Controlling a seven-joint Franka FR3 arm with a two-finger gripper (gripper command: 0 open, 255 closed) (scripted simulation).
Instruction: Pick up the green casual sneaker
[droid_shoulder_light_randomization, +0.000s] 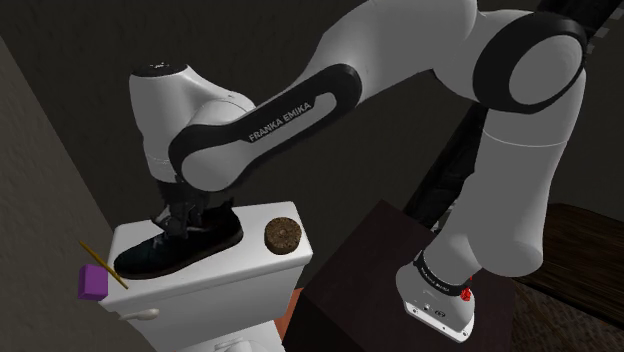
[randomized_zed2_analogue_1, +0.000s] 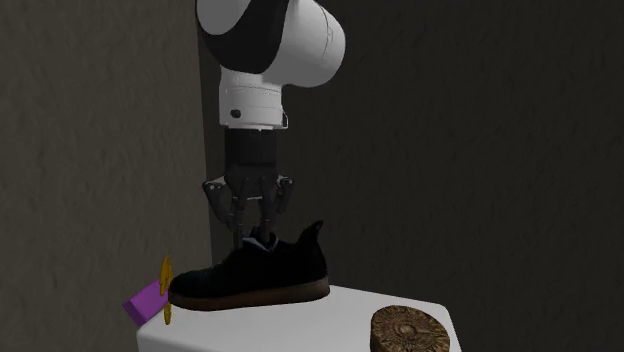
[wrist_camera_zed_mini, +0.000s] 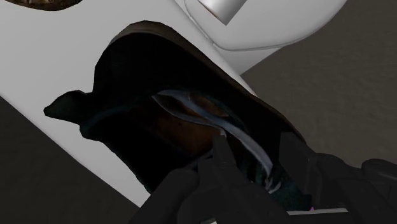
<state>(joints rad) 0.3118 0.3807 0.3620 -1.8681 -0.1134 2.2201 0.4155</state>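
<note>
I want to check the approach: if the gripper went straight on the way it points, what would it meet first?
The dark sneaker: the gripper points down at its laced opening, seemingly right at the collar, though the exact gap is unclear.

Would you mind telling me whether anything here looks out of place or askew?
The purple block and the thin yellow stick jut past the edge of the white lid at the shoulder view's left, the stick lying aslant. The sneaker stands upright but looks almost black, not green.
</note>
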